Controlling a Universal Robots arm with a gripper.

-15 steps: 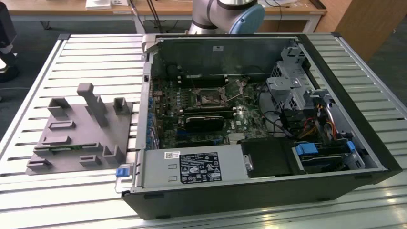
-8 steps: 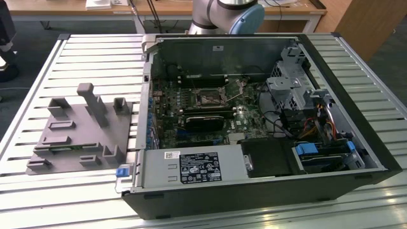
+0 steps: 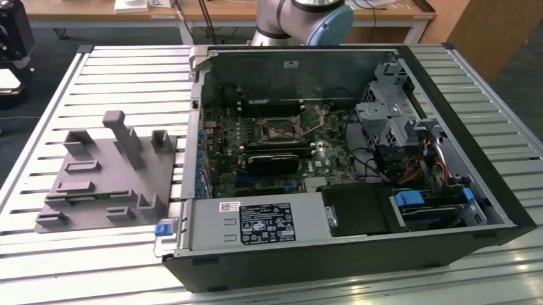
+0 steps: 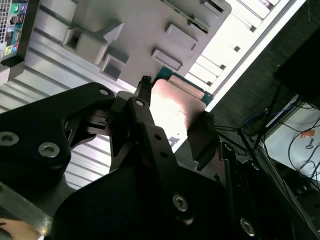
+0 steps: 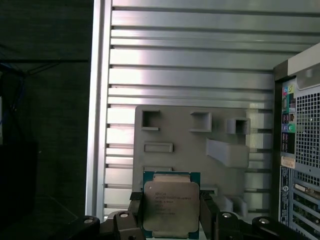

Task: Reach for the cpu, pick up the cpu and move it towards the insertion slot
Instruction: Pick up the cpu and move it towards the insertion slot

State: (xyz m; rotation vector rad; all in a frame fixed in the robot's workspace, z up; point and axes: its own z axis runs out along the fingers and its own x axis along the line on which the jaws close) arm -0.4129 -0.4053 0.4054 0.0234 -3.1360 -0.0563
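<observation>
The cpu (image 5: 170,204), a flat square chip with a silvery top and a green rim, sits between the two black fingers of my gripper (image 5: 171,212), which is shut on its side edges. In the second wrist view the cpu (image 4: 176,106) shows its shiny face between the fingertips (image 4: 144,91) of the gripper (image 4: 175,116). It hangs well above the grey fixture (image 5: 190,145). The insertion slot (image 3: 278,130), a square socket with a metal frame and dark centre, lies on the motherboard inside the open computer case (image 3: 500,210).
The grey fixture (image 3: 102,184) with upright blocks lies on the slatted metal table (image 3: 127,70) at the exterior view's left of the case. A black card (image 3: 271,162) lies below the socket. The arm's base (image 3: 301,22) stands behind the case. The case's rear panel (image 5: 300,150) borders the fixture.
</observation>
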